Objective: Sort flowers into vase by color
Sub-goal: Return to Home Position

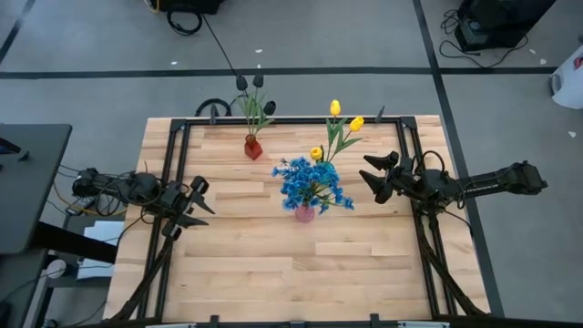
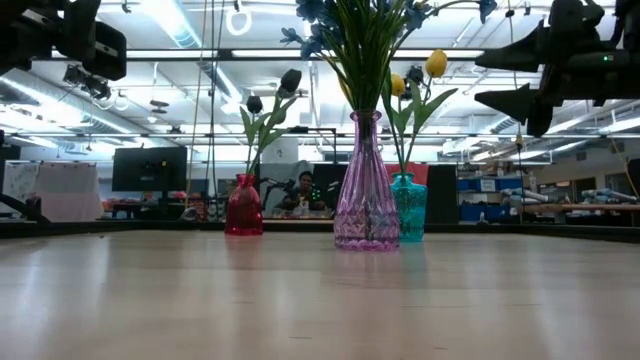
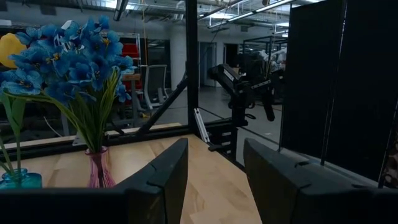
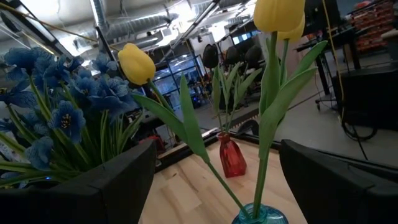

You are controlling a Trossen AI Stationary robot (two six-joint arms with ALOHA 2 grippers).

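Observation:
Blue blossoms stand with their stems in a pink glass vase at the table's middle. Yellow tulips stand in a teal vase just behind it, and dark tulips in a red vase toward the far left. My left gripper hovers open above the table, left of the pink vase. My right gripper hovers open, right of the yellow tulips. Both are empty.
A black frame runs along the table's far, left and right edges. Bare wood lies across the near half. Beyond the far edge a person sits among monitors. A dark panel shows in the left wrist view.

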